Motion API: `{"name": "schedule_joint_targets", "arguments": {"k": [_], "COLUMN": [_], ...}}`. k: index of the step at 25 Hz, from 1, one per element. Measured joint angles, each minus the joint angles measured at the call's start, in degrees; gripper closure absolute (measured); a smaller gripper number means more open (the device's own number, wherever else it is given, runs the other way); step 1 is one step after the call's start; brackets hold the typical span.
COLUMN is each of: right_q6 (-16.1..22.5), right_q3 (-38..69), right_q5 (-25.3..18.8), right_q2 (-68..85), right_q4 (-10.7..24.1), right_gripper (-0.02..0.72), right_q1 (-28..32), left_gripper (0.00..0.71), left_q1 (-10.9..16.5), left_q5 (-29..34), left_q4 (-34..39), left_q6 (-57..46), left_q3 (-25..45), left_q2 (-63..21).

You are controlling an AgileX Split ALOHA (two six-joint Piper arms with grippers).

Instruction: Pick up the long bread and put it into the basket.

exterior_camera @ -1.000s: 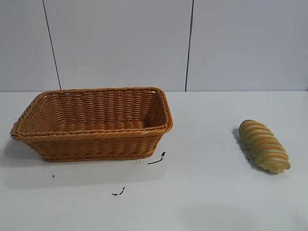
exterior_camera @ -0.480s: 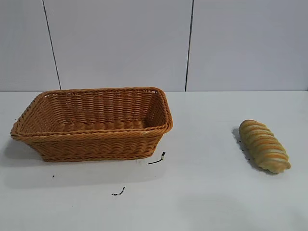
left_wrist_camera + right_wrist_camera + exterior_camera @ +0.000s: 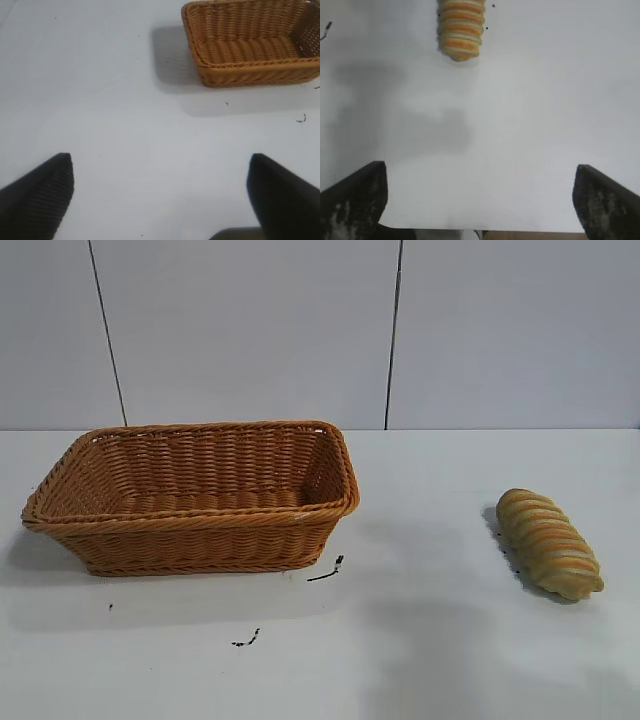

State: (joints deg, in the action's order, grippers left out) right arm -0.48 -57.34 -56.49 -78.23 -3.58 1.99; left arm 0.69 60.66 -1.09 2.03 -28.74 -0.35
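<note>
The long bread (image 3: 548, 543), a twisted tan loaf with orange-brown stripes, lies on the white table at the right in the exterior view. Its near end shows in the right wrist view (image 3: 461, 29). The woven orange-brown basket (image 3: 190, 523) stands empty at the left and also shows in the left wrist view (image 3: 250, 70). Neither arm shows in the exterior view. My right gripper (image 3: 480, 172) is open over the table's near edge, well short of the bread. My left gripper (image 3: 161, 162) is open over bare table, away from the basket.
The white table (image 3: 420, 640) carries small black marks (image 3: 326, 571) near the basket's right corner and another (image 3: 246, 640) in front of it. A grey panelled wall (image 3: 300, 330) rises behind. The table's front edge (image 3: 520, 233) shows in the right wrist view.
A faint shadow has spread over the table's front right area in the exterior view. The bread and basket have not moved.
</note>
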Motion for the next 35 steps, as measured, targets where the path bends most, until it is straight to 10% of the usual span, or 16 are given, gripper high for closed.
{"name": "schedule_joint_targets", "arguments": {"k": [16,35], "right_q6": [-0.9,2.4], "right_q3": [-18.8,-19.1], "right_q5": [1.7,14.0], "right_q2": [-26.5,-38.7], "right_q4": [0.2,0.9], "right_gripper": [0.013,0.013], "right_q1": [-1.8,-5.3], "left_gripper": [0.017,0.017], "left_q1": [0.0,0.0], "left_q5": [0.0,0.0], "left_q4": [0.0,0.0], "left_q6": [0.0,0.0], "left_q3": [0.0,0.0], "left_q2": [0.0,0.0]}}
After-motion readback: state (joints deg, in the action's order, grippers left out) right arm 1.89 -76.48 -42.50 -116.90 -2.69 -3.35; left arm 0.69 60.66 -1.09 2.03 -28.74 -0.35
